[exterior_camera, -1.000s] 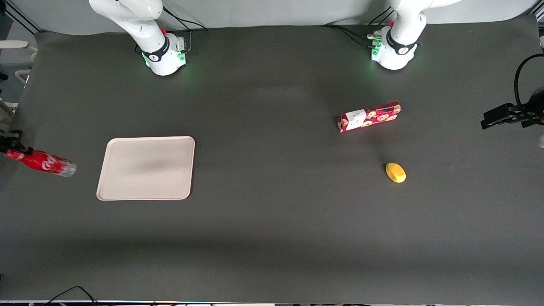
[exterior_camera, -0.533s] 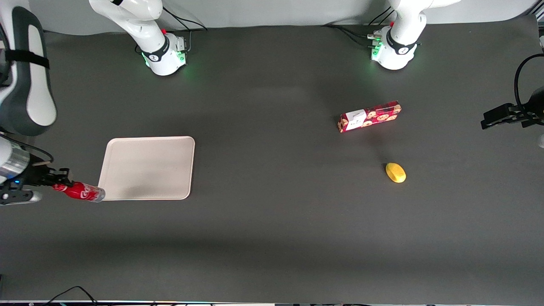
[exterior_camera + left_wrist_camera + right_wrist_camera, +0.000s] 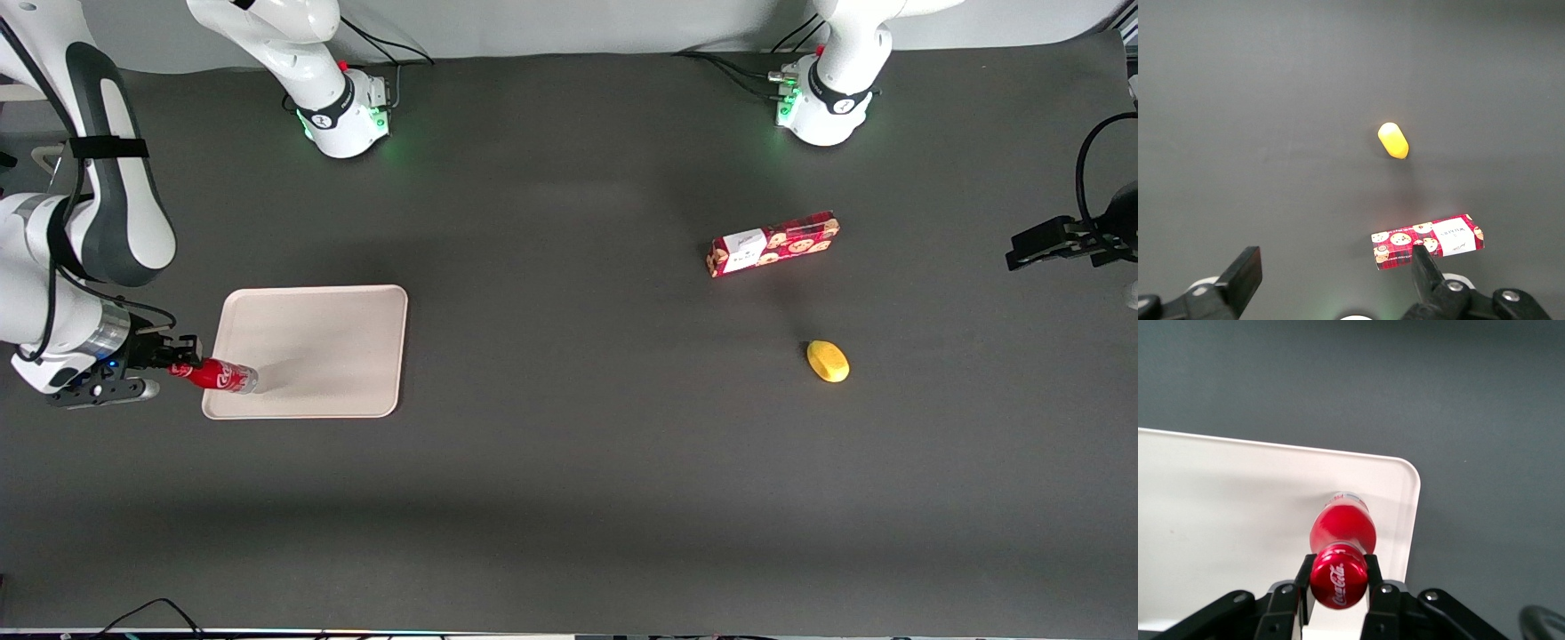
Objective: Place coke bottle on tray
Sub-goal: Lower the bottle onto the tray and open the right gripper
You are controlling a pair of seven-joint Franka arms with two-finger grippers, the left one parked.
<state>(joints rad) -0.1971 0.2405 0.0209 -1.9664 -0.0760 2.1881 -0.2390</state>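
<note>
Dark grey table (image 3: 569,489), gripper (image 3: 180,366) at the working arm's end clamped on the coke bottle (image 3: 218,375) just below its cap, bottle base over the tray (image 3: 329,342) corner nearest the camera, whether it touches unclear

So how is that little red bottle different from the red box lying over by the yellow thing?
The coke bottle is slim and round with a cap; the cookie box is a flat-sided rectangle printed with cookies.
The bottle is clamped at its neck by the tool, its base over the tray corner; the box lies free on the table, toward the parked arm's end.
The bottle looks shorter than the box.
Both are mainly red, the bottle with white lettering, the box with dark lettering on a white label.
</note>
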